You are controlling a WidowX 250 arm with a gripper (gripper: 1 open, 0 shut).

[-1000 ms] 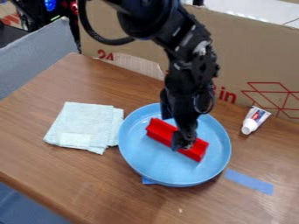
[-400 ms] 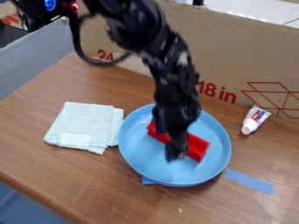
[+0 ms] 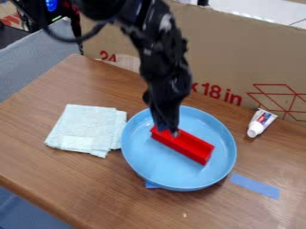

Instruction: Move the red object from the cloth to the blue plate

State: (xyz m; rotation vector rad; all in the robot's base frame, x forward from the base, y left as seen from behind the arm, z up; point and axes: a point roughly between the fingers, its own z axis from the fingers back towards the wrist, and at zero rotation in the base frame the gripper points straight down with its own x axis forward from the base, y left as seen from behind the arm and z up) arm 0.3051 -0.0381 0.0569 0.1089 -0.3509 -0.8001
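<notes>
The red object [image 3: 185,145], a bright red elongated block, lies flat inside the blue plate [image 3: 149,170], running from upper left to lower right. My gripper [image 3: 165,128] points steeply down just over the block's upper-left end. Its dark fingers taper together to one narrow tip with nothing between them, so it looks shut. I cannot tell whether the tip touches the block. The cloth [image 3: 84,128], pale mint-white and folded, lies on the wooden table left of the plate with nothing on it.
A small white tube with red print [image 3: 257,122] lies to the right of the plate. A strip of blue tape [image 3: 257,186] sticks to the table at the front right. A large cardboard box [image 3: 245,54] stands along the back.
A second ago my open fingers straddled the block's middle. Since then the arm has swung left and back toward the block's upper-left end, and the fingers have come together. The block stays in the plate.
</notes>
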